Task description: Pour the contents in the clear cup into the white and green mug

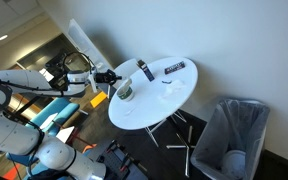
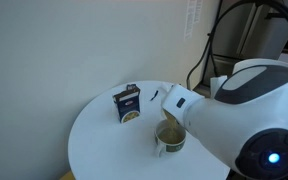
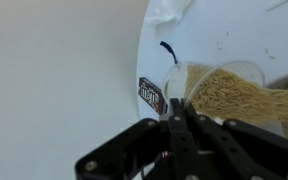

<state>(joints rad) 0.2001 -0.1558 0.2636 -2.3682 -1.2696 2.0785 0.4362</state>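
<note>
In the wrist view my gripper is shut on the wall of the clear cup. The cup is tipped on its side and packed with tan grains that spread toward the right edge. The white and green mug stands on the round white table just under my hand, with tan grains showing inside it. In an exterior view the gripper hovers right beside the mug at the table's near edge. The cup itself is hard to make out in both exterior views.
A dark labelled box stands on the table behind the mug, and it also shows in the wrist view. A flat dark bar lies at the far side. A grey bin stands on the floor beside the table.
</note>
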